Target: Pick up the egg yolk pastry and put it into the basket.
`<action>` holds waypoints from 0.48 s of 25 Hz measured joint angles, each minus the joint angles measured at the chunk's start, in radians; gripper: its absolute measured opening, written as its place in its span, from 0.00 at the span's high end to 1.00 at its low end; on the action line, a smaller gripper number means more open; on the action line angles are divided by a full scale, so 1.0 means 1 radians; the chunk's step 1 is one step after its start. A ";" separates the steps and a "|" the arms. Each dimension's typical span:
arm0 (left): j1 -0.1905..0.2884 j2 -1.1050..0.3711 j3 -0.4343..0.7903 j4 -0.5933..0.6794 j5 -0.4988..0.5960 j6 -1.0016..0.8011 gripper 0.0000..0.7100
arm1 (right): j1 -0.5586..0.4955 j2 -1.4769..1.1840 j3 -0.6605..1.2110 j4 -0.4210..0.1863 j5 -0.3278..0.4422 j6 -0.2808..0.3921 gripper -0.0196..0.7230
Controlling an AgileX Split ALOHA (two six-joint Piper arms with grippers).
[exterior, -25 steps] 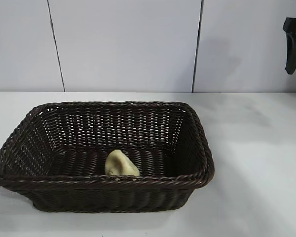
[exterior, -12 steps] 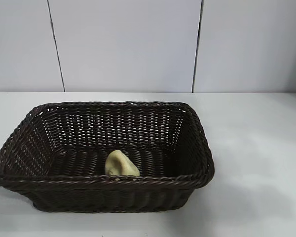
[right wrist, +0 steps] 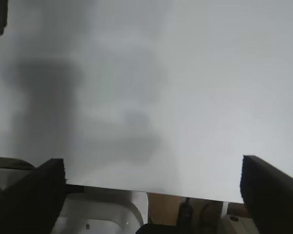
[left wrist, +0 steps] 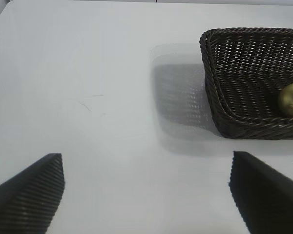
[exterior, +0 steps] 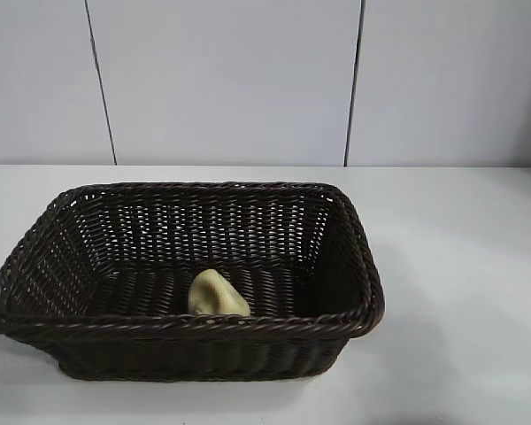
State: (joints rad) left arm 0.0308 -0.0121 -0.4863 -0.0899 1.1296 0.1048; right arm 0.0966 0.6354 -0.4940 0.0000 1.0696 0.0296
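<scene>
Wicker basket (exterior: 358, 266) dk brown, braided rim | domed pale pastry (exterior: 217, 295) inside | left hand (left wrist: 146, 195) + right hand (right wrist: 151, 195) spread, empty

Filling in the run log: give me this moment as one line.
pastry: in basket, near front wall | left gripper: open, over table beside basket | right gripper: open, over bare table

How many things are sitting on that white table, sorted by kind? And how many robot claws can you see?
Baskets: 1, the basket, dark brown wicker.
Pastries: 1, the egg yolk pastry, lying inside the basket near its front wall.
Grippers: 2, the left gripper open over bare table beside the basket, and the right gripper open, away from the basket.
Total: 4
</scene>
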 joint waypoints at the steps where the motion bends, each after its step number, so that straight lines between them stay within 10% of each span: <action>1: 0.000 0.000 0.000 0.000 0.000 0.000 0.06 | 0.000 -0.039 0.016 0.000 0.003 0.000 0.04; 12: 0.000 0.000 0.000 0.000 0.000 0.000 0.06 | 0.000 -0.432 0.022 -0.011 -0.006 0.000 0.04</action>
State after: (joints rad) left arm 0.0308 -0.0121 -0.4863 -0.0899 1.1296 0.1048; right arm 0.0966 0.2033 -0.4719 -0.0111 1.0632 0.0296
